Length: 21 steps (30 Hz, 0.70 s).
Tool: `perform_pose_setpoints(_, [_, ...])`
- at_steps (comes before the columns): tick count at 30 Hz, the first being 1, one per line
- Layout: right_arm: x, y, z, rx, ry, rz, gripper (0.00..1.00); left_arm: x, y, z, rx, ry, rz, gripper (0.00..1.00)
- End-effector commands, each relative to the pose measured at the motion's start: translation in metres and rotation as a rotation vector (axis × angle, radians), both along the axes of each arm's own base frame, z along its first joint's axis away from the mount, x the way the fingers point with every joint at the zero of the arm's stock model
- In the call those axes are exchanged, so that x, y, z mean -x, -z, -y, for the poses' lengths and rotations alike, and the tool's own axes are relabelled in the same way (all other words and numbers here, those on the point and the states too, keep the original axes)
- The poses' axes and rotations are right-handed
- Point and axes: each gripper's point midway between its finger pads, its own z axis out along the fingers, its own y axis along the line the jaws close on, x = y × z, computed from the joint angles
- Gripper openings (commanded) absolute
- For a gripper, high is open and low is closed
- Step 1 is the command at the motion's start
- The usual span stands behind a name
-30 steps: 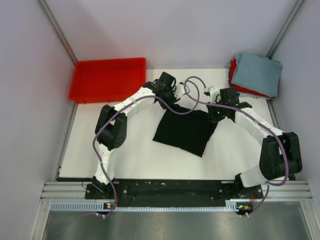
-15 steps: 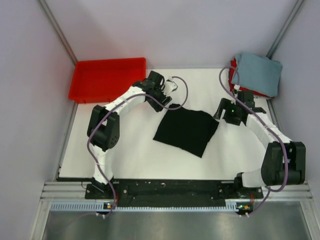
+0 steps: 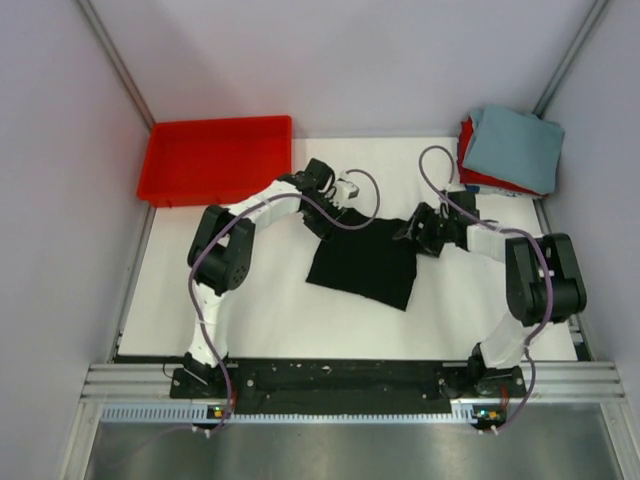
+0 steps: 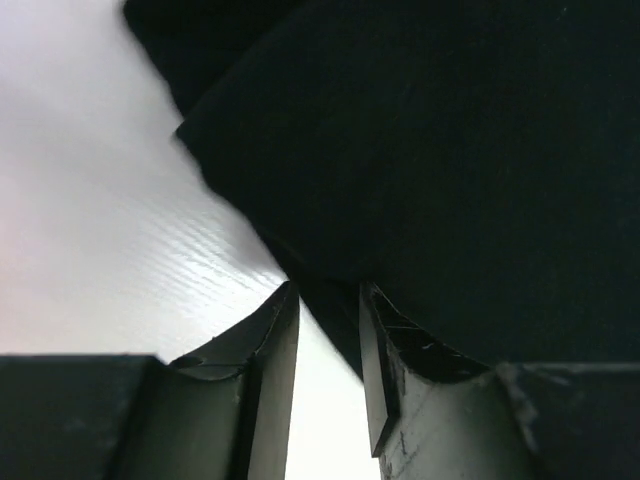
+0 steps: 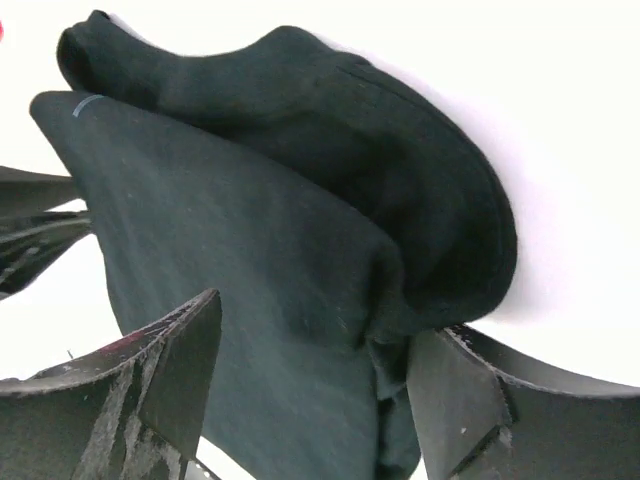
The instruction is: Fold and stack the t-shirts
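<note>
A black t-shirt (image 3: 365, 262) lies folded into a rough square in the middle of the white table. My left gripper (image 3: 335, 205) is at its far left corner. In the left wrist view (image 4: 325, 290) the jaws stand a narrow gap apart, with the black cloth's edge (image 4: 420, 150) running between the tips. My right gripper (image 3: 412, 232) is at the shirt's far right corner. In the right wrist view (image 5: 315, 320) it is wide open, with the bunched black cloth (image 5: 300, 200) between its fingers. A folded grey-blue t-shirt (image 3: 512, 145) lies on a red one (image 3: 468, 150) at the far right.
A red plastic tray (image 3: 215, 158) stands at the far left of the table. Grey walls close in the table on three sides. The arms' cables loop above the table (image 3: 270, 310) near both wrists.
Half a second ago both grippers were drawn back from the shirt, left toward the tray and right toward the stack. Both have now come back to the shirt's far corners.
</note>
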Motion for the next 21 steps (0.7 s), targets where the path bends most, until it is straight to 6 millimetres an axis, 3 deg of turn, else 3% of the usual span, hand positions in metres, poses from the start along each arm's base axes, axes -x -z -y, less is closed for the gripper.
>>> perform_pose_setpoints(1, [-0.027, -0.007, -0.038, -0.065, -0.070, 0.044, 0.63, 0.003, 0.009, 0.006, 0.019, -0.005, -0.053, 0.31])
perform_pose_setpoints(4, [-0.041, -0.009, -0.037, -0.044, -0.059, 0.054, 0.33, 0.001, 0.010, 0.003, 0.021, -0.013, -0.058, 0.24])
perform_pose_setpoints(7, [-0.055, -0.018, -0.037, -0.024, -0.078, 0.086, 0.04, -0.004, 0.006, -0.006, 0.019, -0.032, -0.050, 0.23])
perform_pose_setpoints(8, [-0.058, -0.020, -0.036, -0.004, -0.091, 0.095, 0.00, -0.009, 0.000, -0.011, 0.025, -0.048, -0.036, 0.24])
perform_pose_setpoints(10, [-0.067, -0.027, -0.033, 0.037, -0.123, 0.123, 0.00, -0.020, -0.014, -0.024, 0.028, -0.077, 0.003, 0.27])
perform_pose_setpoints(14, [-0.075, -0.031, -0.020, 0.164, -0.248, 0.131, 0.00, -0.032, -0.038, -0.044, 0.004, -0.099, 0.081, 0.43])
perform_pose_setpoints(21, [-0.101, -0.054, 0.030, 0.455, -0.376, 0.131, 0.00, -0.025, -0.076, -0.073, -0.024, -0.092, 0.165, 0.49])
